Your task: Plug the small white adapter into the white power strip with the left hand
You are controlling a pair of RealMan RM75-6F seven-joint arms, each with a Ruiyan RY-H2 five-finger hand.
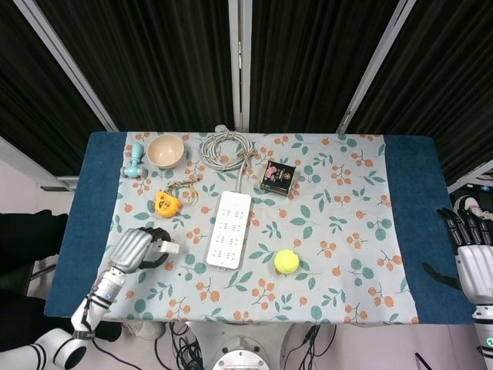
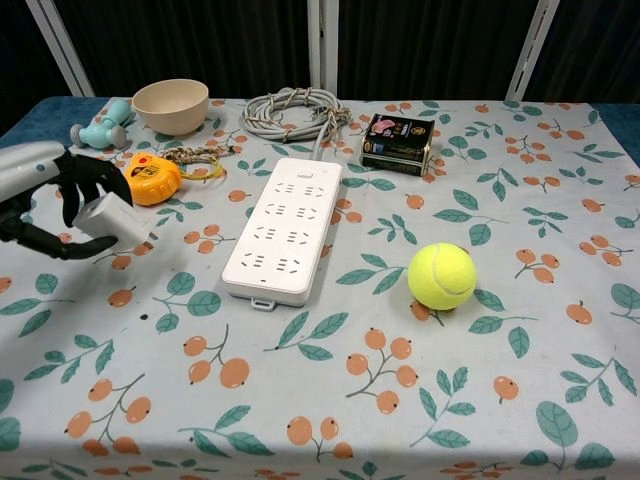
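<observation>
My left hand [image 1: 137,248] [image 2: 48,198] holds the small white adapter [image 2: 112,219] [image 1: 168,247] between its dark fingers, lifted a little off the cloth at the table's left side. The adapter's prongs point right, toward the white power strip [image 1: 229,229] [image 2: 285,227], which lies lengthwise in the middle of the table with its sockets facing up. A gap of cloth separates adapter and strip. My right hand [image 1: 471,250] hangs off the table's right edge with fingers spread and nothing in it.
A yellow tennis ball [image 2: 441,275] lies right of the strip. An orange tape measure [image 2: 150,178] sits just behind the left hand. A coiled grey cable [image 2: 293,110], beige bowl [image 2: 170,105], teal dumbbell [image 2: 102,125] and dark box [image 2: 396,143] line the far side.
</observation>
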